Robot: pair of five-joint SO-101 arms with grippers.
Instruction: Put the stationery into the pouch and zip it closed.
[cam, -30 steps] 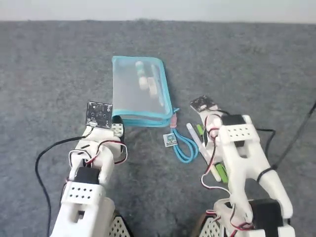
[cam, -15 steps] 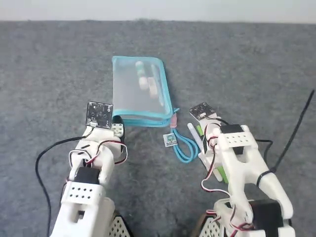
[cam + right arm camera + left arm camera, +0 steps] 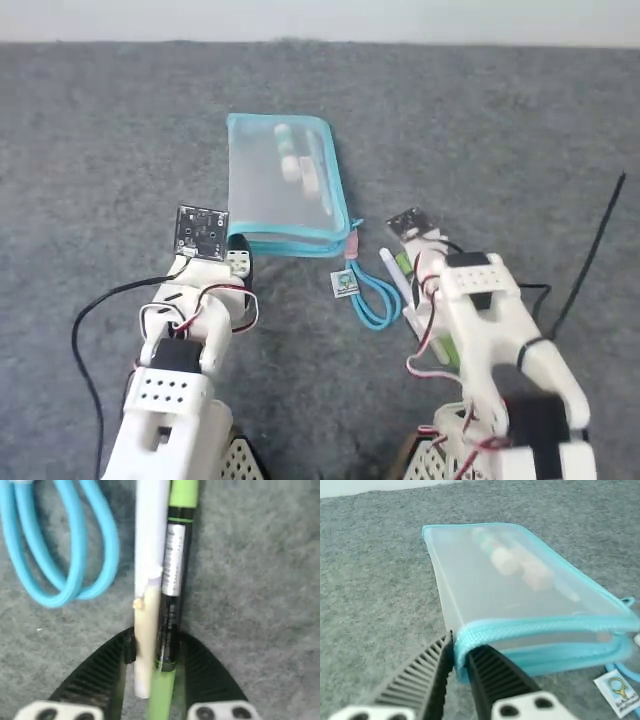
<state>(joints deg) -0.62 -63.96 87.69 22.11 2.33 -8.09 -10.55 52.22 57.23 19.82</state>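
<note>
1. Our left gripper [image 3: 459, 665] pinches the pouch [image 3: 510, 595] by its zip-edge corner; the pouch stretches away beyond the jaws.
2. Our right gripper [image 3: 155, 650] clamps a white pen [image 3: 150, 555] and green marker [image 3: 175, 580] side by side between its jaws.
3. We fear one round barrel may roll free on lifting.
4. The blue cord [image 3: 65, 555], just beside the jaw on the white pen's side, might snag.
5. The pouch mouth looks narrow; the pens may catch its rim.

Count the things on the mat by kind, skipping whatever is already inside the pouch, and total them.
1 pouch
2 pens: a white pen and a green pen
1 blue cord
1 paper tag
Total: 5
</note>
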